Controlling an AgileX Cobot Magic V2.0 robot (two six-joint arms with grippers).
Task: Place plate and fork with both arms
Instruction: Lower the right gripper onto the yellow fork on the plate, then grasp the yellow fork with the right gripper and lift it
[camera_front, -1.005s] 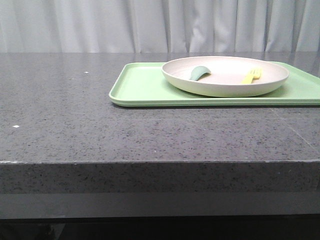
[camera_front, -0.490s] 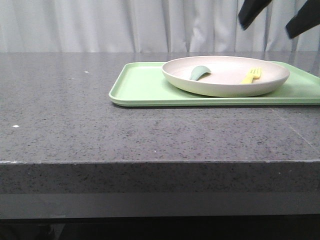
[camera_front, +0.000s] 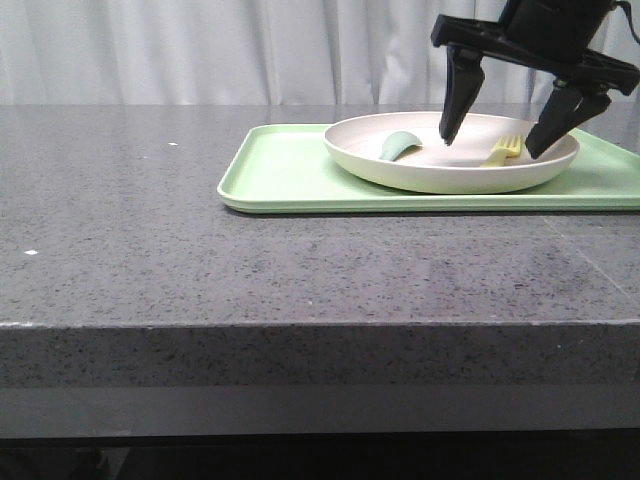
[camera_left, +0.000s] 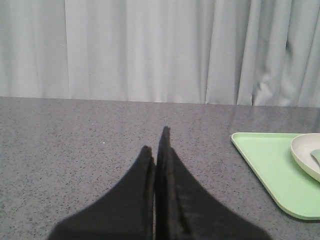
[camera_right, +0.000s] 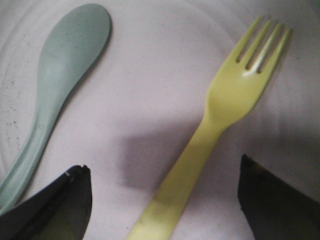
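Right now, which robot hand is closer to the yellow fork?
The right gripper. It hangs open just above the fork, one finger on each side of it, over the plate. The left gripper is shut, over bare table well off to the tray's side.

A rectangular light-green tray (camera_front: 290, 170) sits on the dark speckled stone countertop (camera_front: 200, 260) at about one o'clock from the table's middle — its near long edge runs parallel to the counter's front edge. A grey-green spoon (camera_right: 60, 90) lies bowl-up, angled — pale pleated curtains (camera_front: 200, 50) hang behind at twelve o'clock.
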